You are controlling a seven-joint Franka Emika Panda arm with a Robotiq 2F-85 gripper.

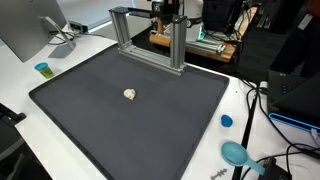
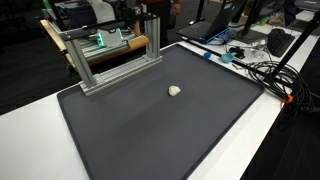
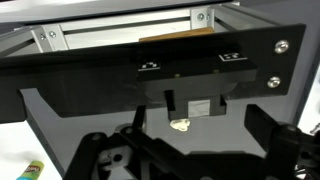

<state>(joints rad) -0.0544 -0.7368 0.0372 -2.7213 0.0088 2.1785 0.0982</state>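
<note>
Hand (image 3: pixel 190 150) spread, empty, near the frame (image 1: pixel 178 48). I read it as approach stage: lump (image 1: pixel 130 94) lay mid mat (image 1: pixel 90 130), well apart. Next needed travel over, then down, centred.

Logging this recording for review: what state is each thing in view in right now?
Small cream lump: lying loose on the mat, untouched.
Dark grey rectangular mat: spread flat on the white table.
Silver aluminium bar frame: standing upright at the mat's far edge.
End effector: open, empty, well apart from the lump.
Small teal cup: standing off the mat, on the table.
</note>
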